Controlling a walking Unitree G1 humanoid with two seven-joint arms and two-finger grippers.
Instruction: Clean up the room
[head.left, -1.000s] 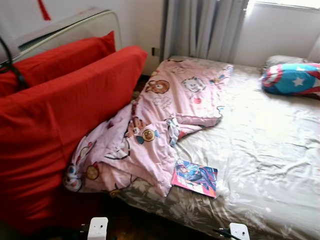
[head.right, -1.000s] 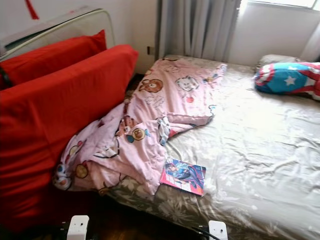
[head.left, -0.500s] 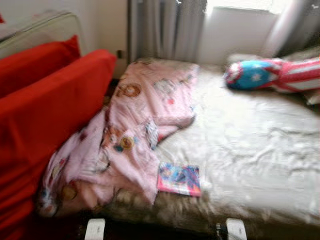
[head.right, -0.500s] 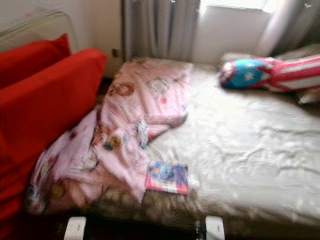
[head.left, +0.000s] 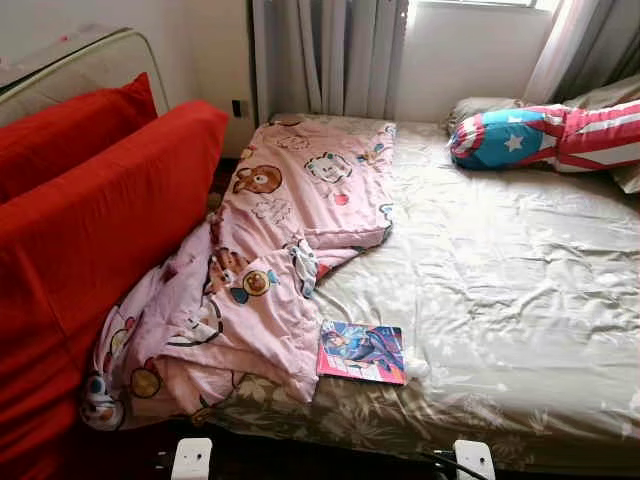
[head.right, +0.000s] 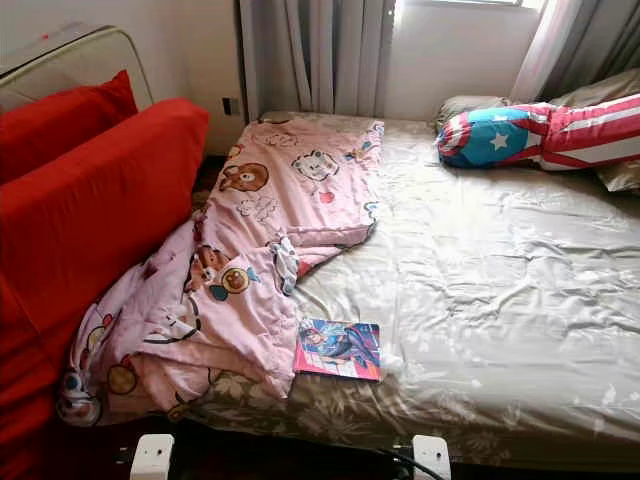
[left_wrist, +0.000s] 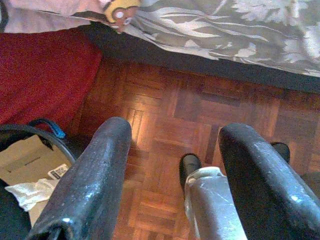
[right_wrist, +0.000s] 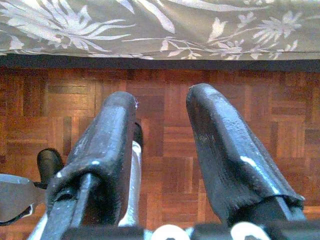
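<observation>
A pink cartoon-print blanket lies crumpled along the bed's left side and spills over its edge toward the floor. A colourful comic book rests flat near the bed's front edge, beside the blanket's corner. A small white crumpled bit sits at the book's right corner. My left gripper hangs open above the wooden floor beside the bed. My right gripper hangs open over the parquet too, below the bed's edge, holding nothing.
The bed has a grey leaf-print sheet. A star-and-stripes pillow lies at its head under the window. Red cushions lean at the left. A cardboard box and a dark bin stand on the floor by the red fabric.
The camera has swung to the right and steadied after a blur; the bed now sits more central. The blanket, book and pillow have not moved on the bed.
</observation>
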